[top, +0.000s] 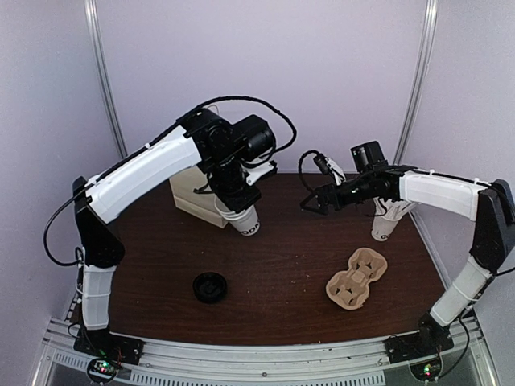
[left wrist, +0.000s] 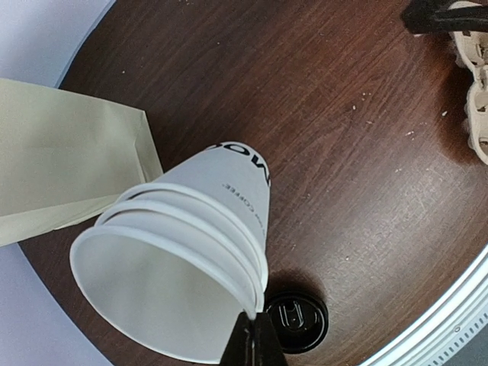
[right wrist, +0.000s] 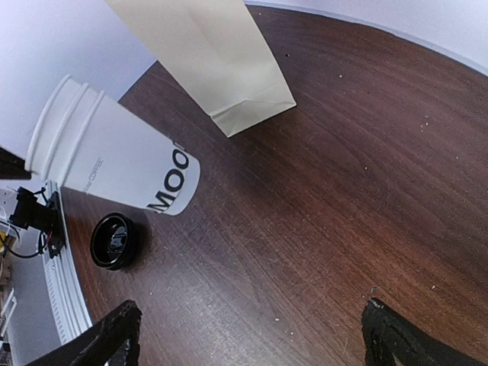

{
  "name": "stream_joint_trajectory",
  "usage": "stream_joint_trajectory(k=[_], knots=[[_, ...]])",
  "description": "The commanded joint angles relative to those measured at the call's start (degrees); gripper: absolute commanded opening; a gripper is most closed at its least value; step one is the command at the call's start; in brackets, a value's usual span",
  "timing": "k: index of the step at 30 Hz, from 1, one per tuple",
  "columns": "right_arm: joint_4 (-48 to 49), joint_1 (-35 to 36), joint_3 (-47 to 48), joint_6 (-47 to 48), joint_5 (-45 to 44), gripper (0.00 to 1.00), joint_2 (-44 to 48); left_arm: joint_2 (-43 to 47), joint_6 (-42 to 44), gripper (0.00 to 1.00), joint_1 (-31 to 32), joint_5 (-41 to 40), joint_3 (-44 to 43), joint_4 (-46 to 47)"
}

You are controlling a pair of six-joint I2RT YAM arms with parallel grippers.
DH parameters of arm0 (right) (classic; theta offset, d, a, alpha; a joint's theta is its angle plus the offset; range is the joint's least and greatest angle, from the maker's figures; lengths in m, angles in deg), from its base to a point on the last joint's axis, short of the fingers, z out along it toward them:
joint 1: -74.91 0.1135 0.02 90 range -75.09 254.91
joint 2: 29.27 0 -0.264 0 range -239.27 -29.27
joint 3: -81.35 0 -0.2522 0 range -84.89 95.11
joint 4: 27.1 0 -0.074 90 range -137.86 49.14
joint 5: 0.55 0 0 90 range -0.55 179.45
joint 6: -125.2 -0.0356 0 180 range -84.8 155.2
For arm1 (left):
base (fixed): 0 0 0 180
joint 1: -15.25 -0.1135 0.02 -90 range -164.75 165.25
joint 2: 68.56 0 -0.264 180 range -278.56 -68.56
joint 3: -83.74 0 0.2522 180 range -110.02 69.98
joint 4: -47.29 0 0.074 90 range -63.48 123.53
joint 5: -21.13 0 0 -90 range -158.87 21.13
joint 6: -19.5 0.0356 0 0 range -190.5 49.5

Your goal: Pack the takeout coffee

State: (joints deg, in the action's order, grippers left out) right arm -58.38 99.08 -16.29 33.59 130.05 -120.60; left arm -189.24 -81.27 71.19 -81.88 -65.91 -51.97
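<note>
A nested stack of white cups (left wrist: 191,259) is held tilted above the desk (top: 282,257), just beside the paper bag (top: 190,198), the left tool (left wrist: 254,337) clamped on its rim; the right tool (right wrist: 252,343) is spread apart, empty; the black lid (top: 210,287) lies loose; the carrier (top: 357,278) is unfilled; packing is judged barely begun.

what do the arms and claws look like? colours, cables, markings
Both left arm and right arm have white link shells, black joints and base links. The left claw and right claw are black, two fingers each. Black cables loop over both wrists. No markings readable.
</note>
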Motion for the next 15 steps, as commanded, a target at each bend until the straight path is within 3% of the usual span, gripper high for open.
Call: stream_joint_trajectory(k=[1,8,15], knots=[[0.46,0.39,5.61,-9.61,1.32,1.0,-3.0,-0.19,-1.17,0.0,-1.5,5.97,-1.62,2.84],[2.08,2.11,8.19,-15.07,-1.2,1.0,-5.18,-0.3,-5.02,0.0,-3.15,10.32,-1.37,4.65],[2.31,3.22,7.93,-17.49,3.68,1.0,-6.83,1.05,-6.86,0.0,-3.38,10.94,5.46,9.36]])
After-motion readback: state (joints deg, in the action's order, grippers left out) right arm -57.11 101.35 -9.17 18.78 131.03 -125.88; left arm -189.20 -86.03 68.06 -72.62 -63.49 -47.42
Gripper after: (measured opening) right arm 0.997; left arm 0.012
